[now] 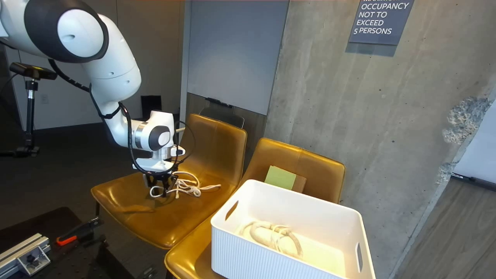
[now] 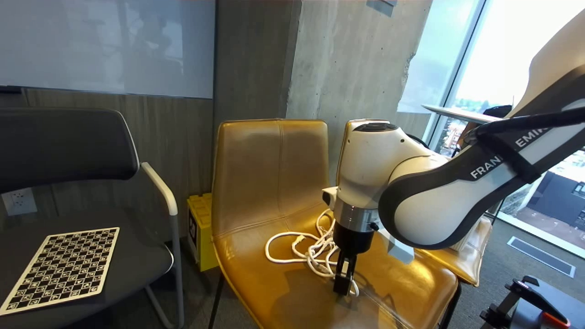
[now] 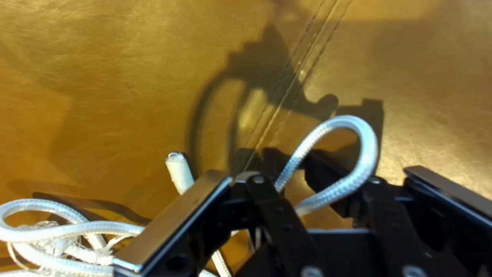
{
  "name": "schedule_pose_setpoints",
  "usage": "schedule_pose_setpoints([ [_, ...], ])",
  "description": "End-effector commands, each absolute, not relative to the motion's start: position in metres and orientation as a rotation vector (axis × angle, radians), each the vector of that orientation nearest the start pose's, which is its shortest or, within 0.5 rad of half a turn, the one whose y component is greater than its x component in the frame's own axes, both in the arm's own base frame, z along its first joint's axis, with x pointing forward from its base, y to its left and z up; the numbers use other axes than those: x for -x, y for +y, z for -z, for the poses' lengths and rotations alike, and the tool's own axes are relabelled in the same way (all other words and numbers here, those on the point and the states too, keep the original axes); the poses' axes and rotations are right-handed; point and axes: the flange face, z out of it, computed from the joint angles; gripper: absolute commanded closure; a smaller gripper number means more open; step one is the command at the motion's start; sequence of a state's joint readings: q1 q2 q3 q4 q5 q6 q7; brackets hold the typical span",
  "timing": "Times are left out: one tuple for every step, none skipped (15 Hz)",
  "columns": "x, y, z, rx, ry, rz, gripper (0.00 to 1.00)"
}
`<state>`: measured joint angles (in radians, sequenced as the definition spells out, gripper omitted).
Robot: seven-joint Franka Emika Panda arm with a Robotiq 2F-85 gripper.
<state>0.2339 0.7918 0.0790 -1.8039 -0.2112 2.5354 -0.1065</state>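
We see our claw [image 3: 296, 169] partly open, a white rope [image 3: 369, 149] looping between its jaws and heaped beside it on the chair [image 2: 274, 201]. We judge the reach done, the grip not yet made.

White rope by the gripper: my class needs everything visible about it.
The white rope looks braided and slightly glossy. The wrist view shows a blunt pale end and fine stray threads. It lies loosely tangled on the golden-brown seat; one loop reaches between the parted fingers of the gripper. Whether they touch it is unclear.
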Motion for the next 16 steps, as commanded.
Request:
schedule_pose_setpoints([
  [-0.609, 0.189, -0.098, 3.101, -0.86, -0.079, 1.0],
  [-0.609, 0.187, -0.102, 3.107, -0.848, -0.073, 1.0],
  [-0.609, 0.187, -0.105, 3.112, -0.834, -0.07, 1.0],
  [-0.609, 0.187, -0.114, 3.117, -0.814, -0.066, 1.0],
  [-0.61, 0.188, -0.124, 3.127, -0.796, -0.054, 0.99],
  [-0.611, 0.191, -0.14, 3.136, -0.775, -0.045, 0.99],
  [-0.611, 0.194, -0.166, 3.142, -0.758, -0.011, 0.99],
  [-0.611, 0.198, -0.19, 3.143, -0.734, 0.032, 0.99],
  [-0.613, 0.2, -0.208, 3.145, -0.71, 0.091, 0.99],
  [-0.615, 0.202, -0.231, 3.146, -0.688, 0.154, 0.99],
  [-0.617, 0.205, -0.257, 3.143, -0.669, 0.219, 0.99],
  [-0.618, 0.206, -0.284, 3.14, -0.642, 0.306, 0.99],
  [-0.618, 0.207, -0.311, 3.136, -0.619, 0.383, 0.99],
  [-0.617, 0.207, -0.339, 3.13, -0.596, 0.452, 0.99],
  [-0.615, 0.207, -0.367, 3.123, -0.575, 0.523, 0.99],
  [-0.612, 0.207, -0.395, 3.114, -0.557, 0.582, 0.99],
])
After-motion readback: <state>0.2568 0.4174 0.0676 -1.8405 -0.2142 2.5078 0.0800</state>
